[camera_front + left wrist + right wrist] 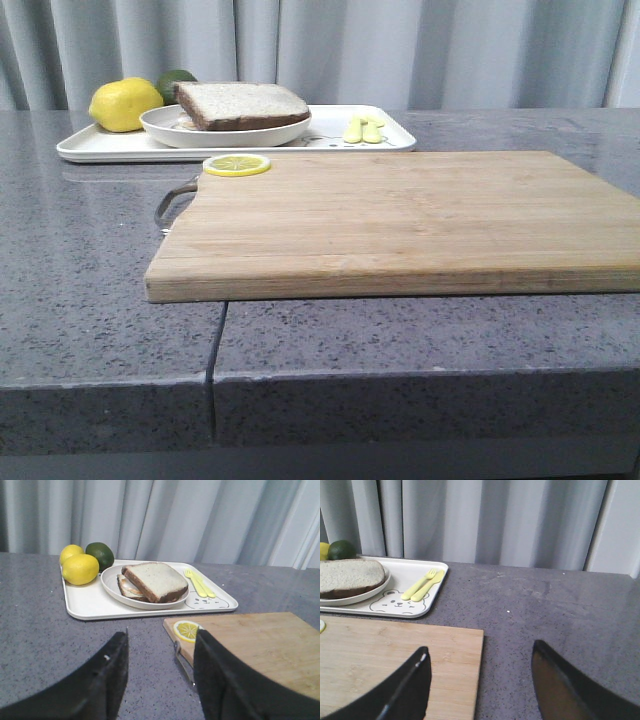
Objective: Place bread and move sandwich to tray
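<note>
Toward the far left corner of the table (90, 330), the tray (100, 146) already carries the sandwich (150, 582): a top slice of bread (156, 580) with dark crust lies over a lower slice and a sliver of fried egg, all on a shallow round white plate (111, 582). Two lemons (80, 569) and a dark green lime (100, 554) sit on the tray beside the plate, and a pale yellow fork and spoon (199, 583) lie on its other side, near the bear drawing (395, 601).

Nearer the front edge lies a wooden cutting board (400, 220), bare except for a lemon slice (237, 165) at its far left corner.

Both arms hang back from the tray. The left gripper (160, 675) has its fingers spread with nothing between them, above the table near the board's metal handle (182, 662). The right gripper (480, 685) is likewise released, holding nothing.

By the look of it, the task is essentially done. Should the sandwich need shifting, the bread would be soft and light and would dent under a pinch, and the stack could slide apart; the stiff, smooth plate rim is the safer hold, kept level.
</note>
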